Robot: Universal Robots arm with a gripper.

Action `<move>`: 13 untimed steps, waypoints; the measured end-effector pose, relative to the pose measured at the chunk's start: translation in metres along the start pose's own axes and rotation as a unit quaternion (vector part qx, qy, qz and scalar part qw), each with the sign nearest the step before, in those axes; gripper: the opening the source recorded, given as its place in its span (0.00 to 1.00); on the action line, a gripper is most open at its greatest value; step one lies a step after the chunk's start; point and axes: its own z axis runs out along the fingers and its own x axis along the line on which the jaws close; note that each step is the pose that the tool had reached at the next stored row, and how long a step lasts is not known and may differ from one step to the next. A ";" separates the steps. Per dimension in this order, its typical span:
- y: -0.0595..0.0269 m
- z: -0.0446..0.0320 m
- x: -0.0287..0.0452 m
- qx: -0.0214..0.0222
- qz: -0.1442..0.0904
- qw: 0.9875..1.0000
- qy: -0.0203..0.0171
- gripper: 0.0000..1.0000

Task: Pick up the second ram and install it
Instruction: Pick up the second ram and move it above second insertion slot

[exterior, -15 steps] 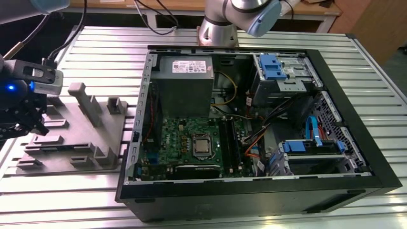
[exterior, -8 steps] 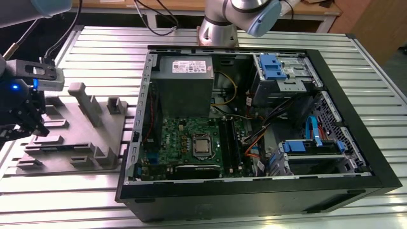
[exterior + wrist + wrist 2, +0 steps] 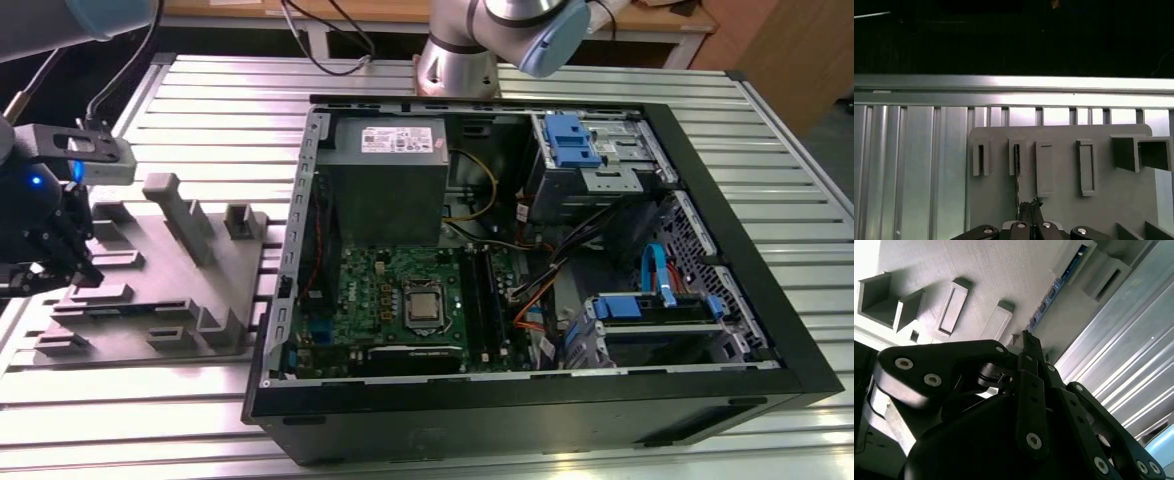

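While it hangs at the exterior view's left over the one grey fixture tray (image 3: 160, 300), the single claw (image 3: 60, 268) looks clenched on the near end of the second ram (image 3: 1017, 175). That one stick stands on edge in one of four narrow slots in a row on the tray, as the first wrist view shows. Farther to the exterior view's right, on the slatted desk (image 3: 534, 75), lies one open computer case (image 3: 747, 300) holding one green motherboard (image 3: 360, 290).

Slatted metal table (image 3: 134, 420) — grey fixture tray (image 3: 140, 285) beside open computer case (image 3: 534, 402)
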 end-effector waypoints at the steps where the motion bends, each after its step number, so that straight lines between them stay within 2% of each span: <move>1: 0.0000 0.0002 -0.0001 0.003 -0.001 1.000 -0.001 0.07; 2: 0.0000 0.0002 -0.0001 0.007 -0.001 1.000 -0.001 0.07; 4: 0.0002 0.0003 0.0001 0.017 -0.003 1.000 -0.001 0.07; 5: 0.0001 0.0002 0.0001 0.020 -0.003 1.000 -0.001 0.07; 13: 0.0003 0.0008 0.0013 0.020 -0.003 1.000 -0.001 0.07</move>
